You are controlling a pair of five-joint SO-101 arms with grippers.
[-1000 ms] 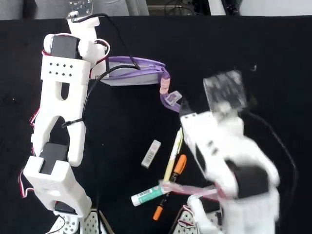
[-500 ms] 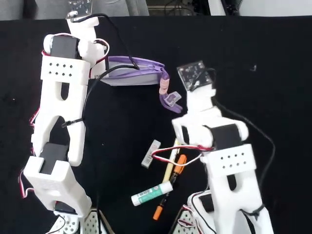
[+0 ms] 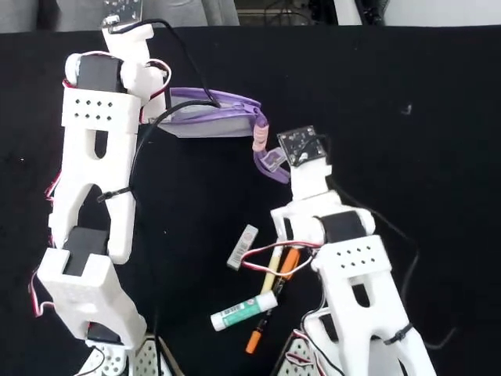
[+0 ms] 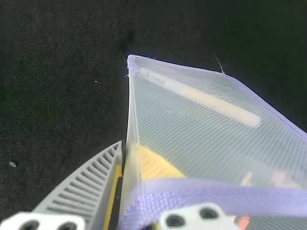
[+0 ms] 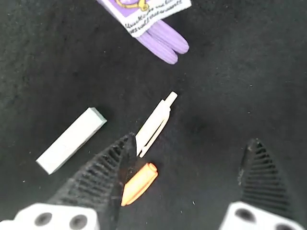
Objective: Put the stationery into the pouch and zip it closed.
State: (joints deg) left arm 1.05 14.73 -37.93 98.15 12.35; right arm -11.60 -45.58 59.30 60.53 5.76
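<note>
- One purple-edged pouch [image 3: 211, 117] lies at the far side of the black worktop [image 3: 438, 157], with a white pen [image 4: 201, 98] inside.
- Left pincer [image 4: 129, 191] clamped on the pouch's zip edge.
- Loose on the worktop, nearer the arm bases: white eraser [image 3: 243, 247], cream pen [image 3: 270, 276], orange marker [image 3: 288, 262], glue stick [image 3: 244, 311].
- Right pincer [image 5: 192, 143] spread apart, hovering above the cream pen and orange marker.

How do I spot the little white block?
Find the purple mesh pouch on the black table, then look toward the near edge at the loose stationery. The small white rectangular block is the only short, flat-sided piece; its neighbours are long and round.
</note>
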